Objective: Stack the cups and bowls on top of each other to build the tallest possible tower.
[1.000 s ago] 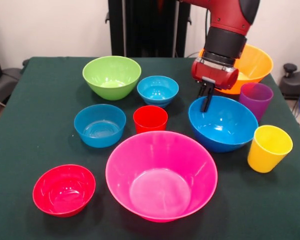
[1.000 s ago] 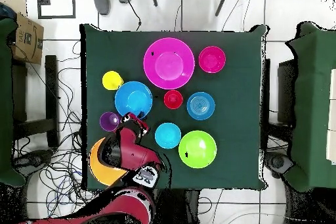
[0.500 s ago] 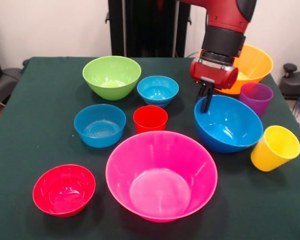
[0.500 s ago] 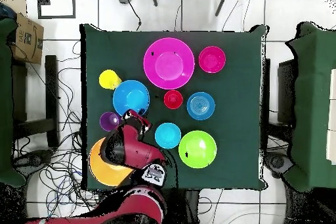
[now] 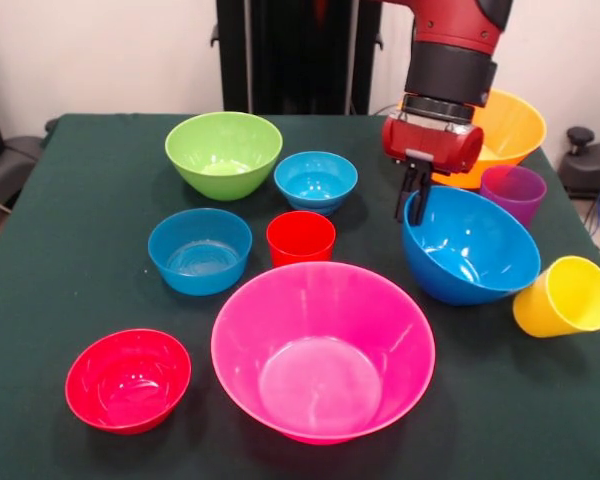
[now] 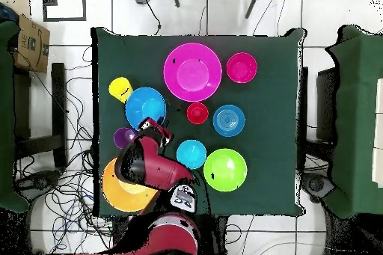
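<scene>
My gripper is shut on the far-left rim of a medium blue bowl, one finger inside and one outside. The bowl tilts, its right side pressing on the yellow cup, which leans over to the right. The purple cup and orange bowl stand just behind. In the overhead view the gripper is at the blue bowl's edge, with the yellow cup beside it. No tower shows; nothing is nested.
Standing singly are the green bowl, light-blue bowl, second blue bowl, red cup, large pink bowl and small red bowl. The yellow cup is near the table's right edge.
The gripper has dragged the blue bowl to the right and tilted it. The bowl has pushed the yellow cup rightward and made it lean.
</scene>
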`<action>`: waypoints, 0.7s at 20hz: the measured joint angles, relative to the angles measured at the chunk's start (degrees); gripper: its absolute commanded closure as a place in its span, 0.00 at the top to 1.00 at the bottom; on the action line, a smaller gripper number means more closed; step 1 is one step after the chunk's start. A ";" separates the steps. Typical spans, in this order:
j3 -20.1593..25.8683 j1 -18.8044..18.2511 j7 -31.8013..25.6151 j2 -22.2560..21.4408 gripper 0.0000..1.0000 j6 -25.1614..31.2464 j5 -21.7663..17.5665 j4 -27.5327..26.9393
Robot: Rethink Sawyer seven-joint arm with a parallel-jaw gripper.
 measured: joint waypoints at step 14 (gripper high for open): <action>3.61 -2.97 0.00 -1.97 0.00 3.50 -1.79 0.02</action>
